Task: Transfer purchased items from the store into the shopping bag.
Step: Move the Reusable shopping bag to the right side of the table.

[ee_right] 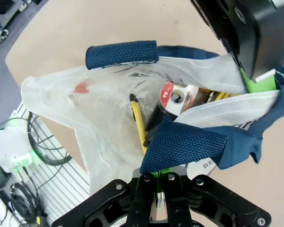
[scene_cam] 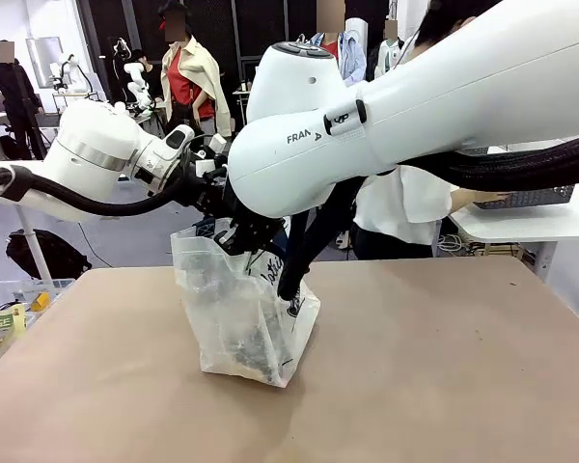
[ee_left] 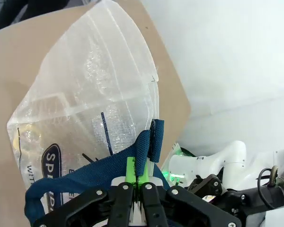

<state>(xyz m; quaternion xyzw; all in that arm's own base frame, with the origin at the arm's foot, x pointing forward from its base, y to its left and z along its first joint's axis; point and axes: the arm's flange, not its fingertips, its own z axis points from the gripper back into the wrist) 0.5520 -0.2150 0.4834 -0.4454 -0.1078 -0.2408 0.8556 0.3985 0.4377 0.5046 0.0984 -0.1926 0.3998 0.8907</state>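
So the shopping bag [scene_cam: 243, 313] is standing on the bench [scene_cam: 415, 367], a bit left of the middle and roughly halfway between the near and far edges. It's upright with its long axis running up and down, mouth pointing up, leaning slightly so the bottom kicks out toward the right.

Both arms are bunched over the top of it. In the left wrist view the left gripper [ee_left: 138, 178] has its fingers pinched fully together on a navy strap handle [ee_left: 149, 146], the strap folded up between the green pads, with the frosted side of the bag and part of the black oval logo [ee_left: 52, 177] below. In the right wrist view the right gripper [ee_right: 160, 176] is clamped shut the same way on the other navy handle [ee_right: 189, 144], and the first handle's padded grip [ee_right: 122, 53] sits across the opening on the far side.

Between them the mouth is pulled open and you can look right in: the purchased items [ee_right: 177, 97] are down inside, a round red and white pack, something yellow and stick-like along the wall, a few more bits I can't make out. Small red tag [ee_right: 81, 87] on the inside of the wall.

Off at the near left edge of the bench there's a clear plastic bin [scene_cam: 19, 299] with some packets in it. Beyond the far edge a person in a white top [scene_cam: 400, 207] stands behind the right arm.
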